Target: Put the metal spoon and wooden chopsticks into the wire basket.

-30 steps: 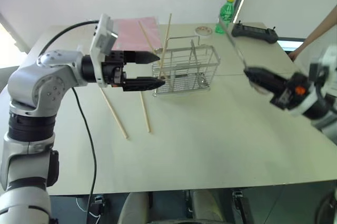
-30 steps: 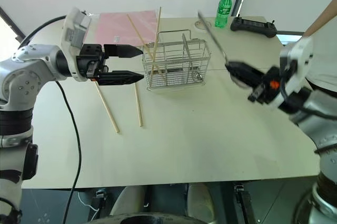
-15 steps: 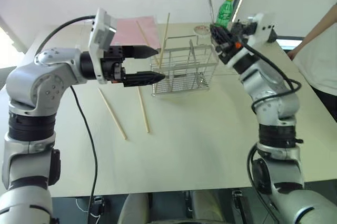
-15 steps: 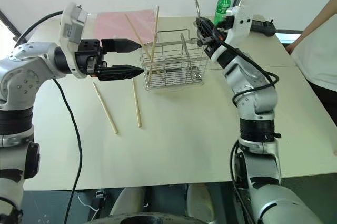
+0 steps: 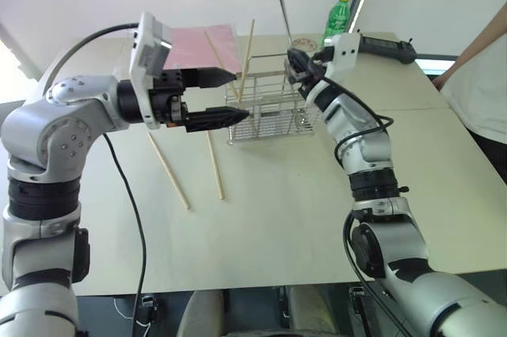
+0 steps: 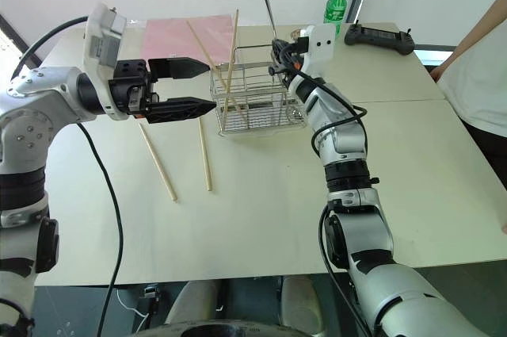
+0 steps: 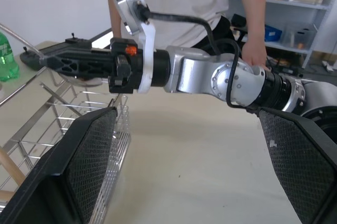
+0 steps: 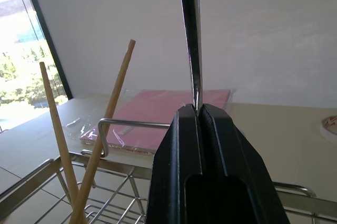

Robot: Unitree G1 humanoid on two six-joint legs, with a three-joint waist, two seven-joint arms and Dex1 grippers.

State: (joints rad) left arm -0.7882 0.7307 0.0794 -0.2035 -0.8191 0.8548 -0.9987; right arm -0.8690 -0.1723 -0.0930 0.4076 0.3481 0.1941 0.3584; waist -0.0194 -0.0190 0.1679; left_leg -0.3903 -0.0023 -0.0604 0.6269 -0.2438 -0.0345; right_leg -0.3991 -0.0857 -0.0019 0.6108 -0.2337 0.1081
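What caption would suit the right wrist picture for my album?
Right gripper pinches the metal spoon upright above the wire basket, where two wooden chopsticks lean.

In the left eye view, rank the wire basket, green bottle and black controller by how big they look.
1. Wire basket, largest.
2. Black controller.
3. Green bottle, smallest, though it and the controller stand farther from the camera.
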